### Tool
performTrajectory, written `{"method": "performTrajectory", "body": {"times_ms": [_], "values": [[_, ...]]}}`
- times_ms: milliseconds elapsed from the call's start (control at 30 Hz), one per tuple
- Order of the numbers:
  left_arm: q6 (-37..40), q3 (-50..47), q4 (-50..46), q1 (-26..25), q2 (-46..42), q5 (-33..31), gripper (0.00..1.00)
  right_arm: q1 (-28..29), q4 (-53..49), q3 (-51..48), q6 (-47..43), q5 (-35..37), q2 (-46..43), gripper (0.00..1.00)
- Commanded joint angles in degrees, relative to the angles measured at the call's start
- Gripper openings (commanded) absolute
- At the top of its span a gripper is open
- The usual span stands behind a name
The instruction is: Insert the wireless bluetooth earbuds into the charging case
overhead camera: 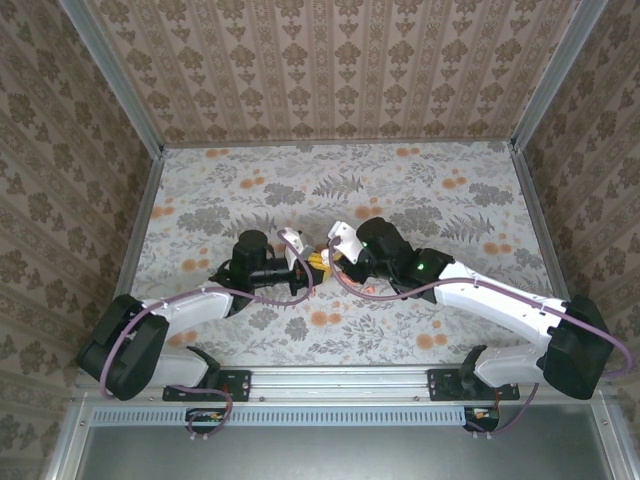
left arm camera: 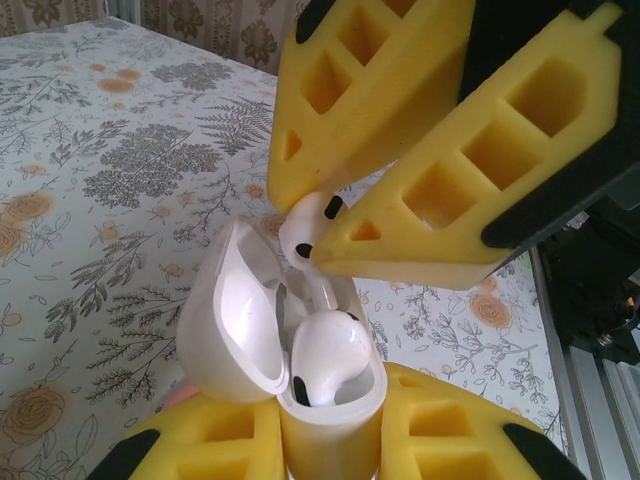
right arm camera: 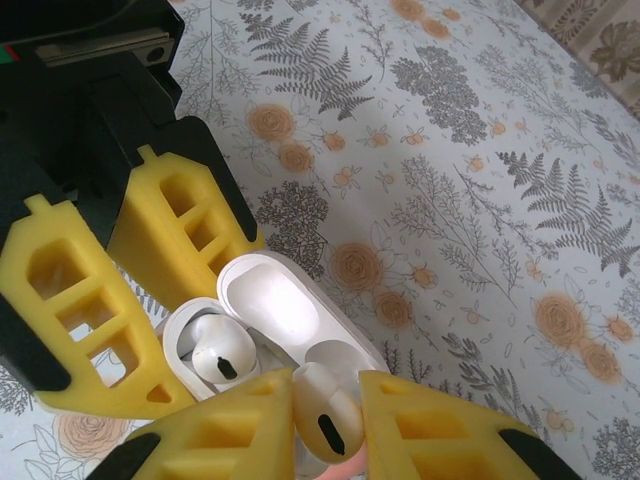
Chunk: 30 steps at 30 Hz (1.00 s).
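One white earbud [left arm camera: 325, 355] seated in the charging case [left arm camera: 335, 425], rounded head up, dark mesh patch facing forward. Beside it, a second earbud [left arm camera: 305, 225], hanging just above the empty socket with its stem pointing down toward the case mouth, head not yet in. Pinched at the head between the yellow foam fingers of the right pincer [right arm camera: 322, 400], drawn narrow and clamped on that earbud. Case upright, its white lid [left arm camera: 235, 320] hinged open and leaning off to one side. Gripped low on the body by the left pincer [left arm camera: 330, 445], also narrow, one yellow finger on either side. From above, both pincers tip to tip near the middle of the floral surface [overhead camera: 400, 190], well apart from the patterned walls [overhead camera: 330, 70].
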Motion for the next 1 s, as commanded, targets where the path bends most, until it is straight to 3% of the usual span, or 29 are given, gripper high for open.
{"method": "performTrajectory", "body": {"times_ms": [0, 433, 967], "values": [[-0.43, 1.12, 1.4, -0.12, -2.12, -0.25, 0.07, 0.61, -5.36, 1.68, -2.39, 3.05, 1.18, 0.21], [-0.32, 1.63, 0.79, -0.12, -3.33, 0.02, 0.07, 2.1, -7.73, 3.1, -5.37, 7.96, 2.1, 0.21], [-0.27, 1.19, 0.96, -0.12, -3.79, -0.92, 0.07, 3.26, -5.08, 2.2, -1.59, -1.76, 0.95, 0.28]]}}
